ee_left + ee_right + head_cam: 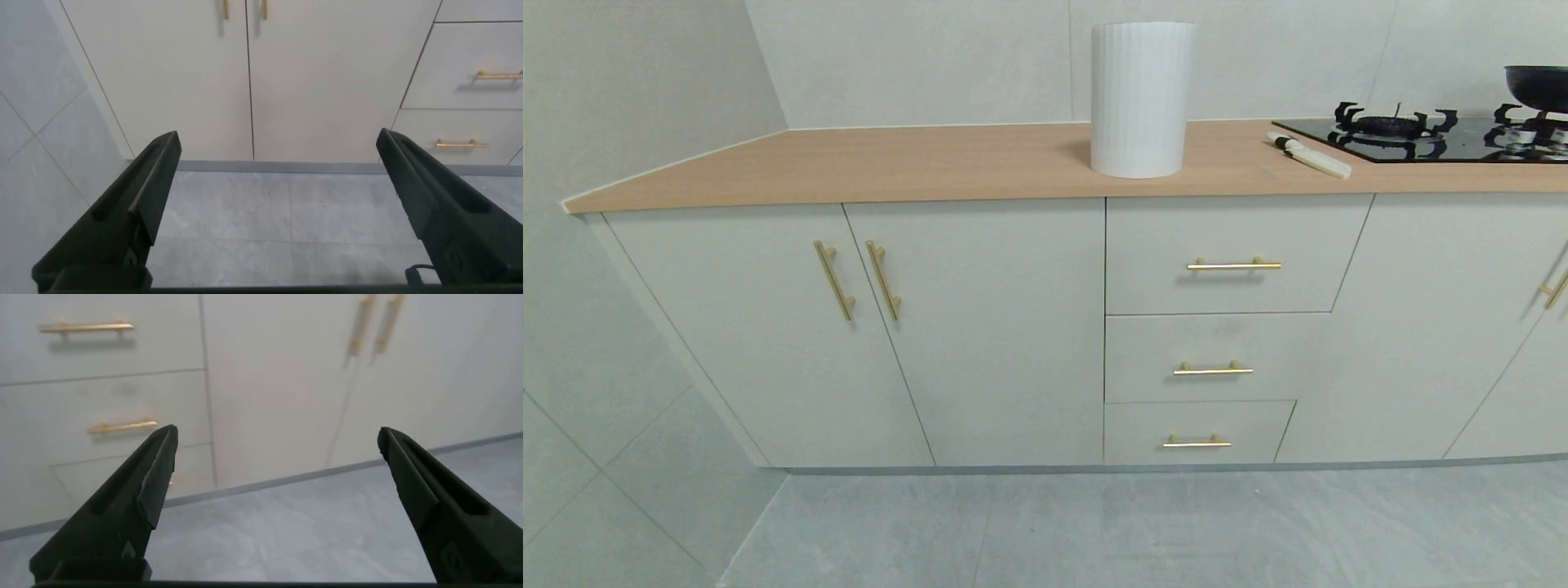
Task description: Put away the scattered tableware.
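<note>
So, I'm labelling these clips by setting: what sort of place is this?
Very likely a kitchen: a wooden countertop runs over cabinets with drawers, a gas hob carries a dark pan, and a knife lies beside it.

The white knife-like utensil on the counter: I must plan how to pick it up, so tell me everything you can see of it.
The utensil is long, slim and cream-white, with a dark band near its far end; it looks like a sheathed or ceramic knife, but I cannot be sure. It lies flat and diagonal on the wooden countertop, between the white ribbed cylinder and the black hob, close to the hob's front corner. It seems to touch the countertop alone.
</note>
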Controlling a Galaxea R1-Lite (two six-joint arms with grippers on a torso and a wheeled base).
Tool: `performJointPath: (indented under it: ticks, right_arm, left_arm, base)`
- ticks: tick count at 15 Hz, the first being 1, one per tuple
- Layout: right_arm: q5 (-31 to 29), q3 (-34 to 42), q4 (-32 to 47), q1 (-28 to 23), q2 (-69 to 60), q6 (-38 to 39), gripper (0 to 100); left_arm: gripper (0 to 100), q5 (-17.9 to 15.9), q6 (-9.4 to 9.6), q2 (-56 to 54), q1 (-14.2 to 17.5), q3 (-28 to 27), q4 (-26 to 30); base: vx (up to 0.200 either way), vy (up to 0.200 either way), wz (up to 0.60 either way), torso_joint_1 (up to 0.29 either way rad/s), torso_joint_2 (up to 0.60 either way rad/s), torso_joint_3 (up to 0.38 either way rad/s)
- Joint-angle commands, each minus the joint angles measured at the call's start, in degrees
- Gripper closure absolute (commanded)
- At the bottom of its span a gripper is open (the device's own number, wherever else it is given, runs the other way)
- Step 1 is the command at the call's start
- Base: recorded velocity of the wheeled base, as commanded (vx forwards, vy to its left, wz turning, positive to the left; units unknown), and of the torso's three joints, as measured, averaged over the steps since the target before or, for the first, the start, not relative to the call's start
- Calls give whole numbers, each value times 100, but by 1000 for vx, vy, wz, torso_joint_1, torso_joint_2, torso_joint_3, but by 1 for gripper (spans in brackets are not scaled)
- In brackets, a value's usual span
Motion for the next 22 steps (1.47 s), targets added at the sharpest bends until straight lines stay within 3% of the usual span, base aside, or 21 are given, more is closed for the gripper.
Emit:
performJointPath:
  ticks: [1, 3, 9, 18, 22]
  right_arm:
    - [85, 72, 543, -415, -1419, -155, 0]
    - [252, 160, 587, -450, -1498, -155, 0]
    - [2045, 1091, 420, -450, -1498, -146, 0]
    - [2563, 1540, 218, -450, -1498, 249, 0]
    - [2528, 1540, 218, -450, -1498, 390, 0]
  left_arm:
    - [0, 4, -2, 0, 0, 0, 0]
    - [0, 4, -2, 0, 0, 0, 0]
    - [0, 4, -2, 0, 0, 0, 0]
    - [0, 4, -2, 0, 0, 0, 0]
    - [0, 4, -2, 0, 0, 0, 0]
  base:
    - [0, 0, 0, 0, 0, 0]
    - [0, 0, 0, 0, 0, 0]
    - [0, 0, 0, 0, 0, 0]
    - [0, 0, 0, 0, 0, 0]
    - [0, 0, 0, 0, 0, 0]
